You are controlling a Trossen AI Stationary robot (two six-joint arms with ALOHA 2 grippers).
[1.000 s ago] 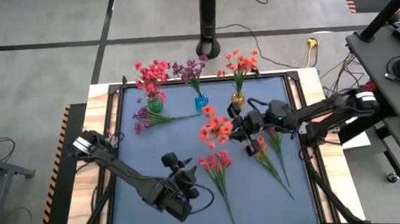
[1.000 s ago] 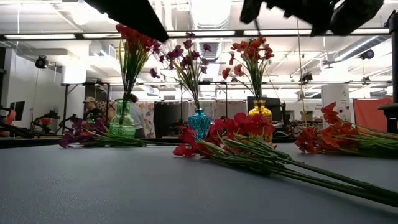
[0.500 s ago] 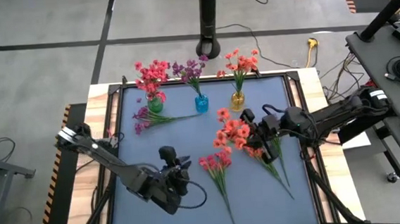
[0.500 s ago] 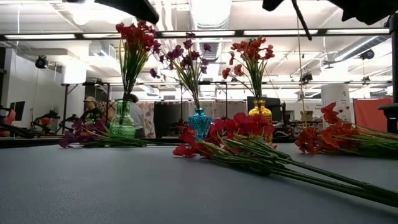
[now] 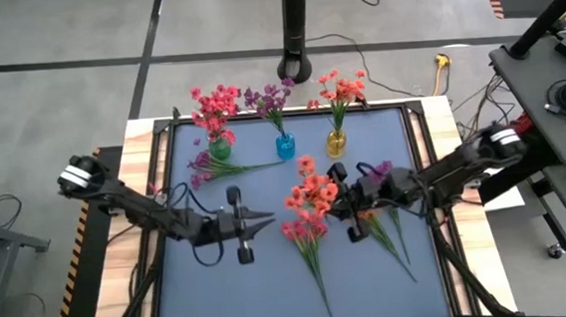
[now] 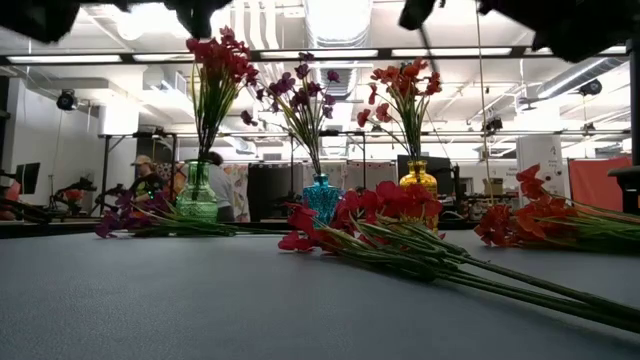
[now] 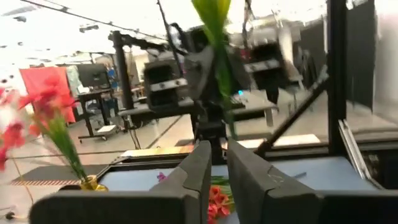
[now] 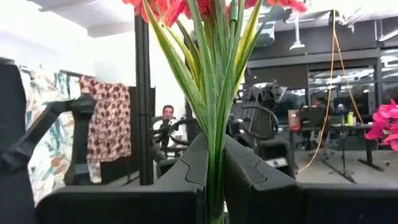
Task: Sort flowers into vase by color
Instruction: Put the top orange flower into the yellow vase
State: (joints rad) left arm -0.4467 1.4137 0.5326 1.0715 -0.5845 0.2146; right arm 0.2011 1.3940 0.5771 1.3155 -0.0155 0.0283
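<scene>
Right gripper (image 5: 342, 200), above mid-table, is clamped on the stem of an orange-red sprig (image 5: 312, 190), its blossoms pointing toward the left arm. Left gripper (image 5: 263, 220), facing it, has its fingers (image 7: 205, 165) nearly closed, with nothing between them. The yellow vase (image 5: 336, 141) stands at the far edge beside the blue vase (image 5: 284, 145) and green vase (image 5: 219, 147). A clean handover needs the left grip secure before the right lets go.
</scene>
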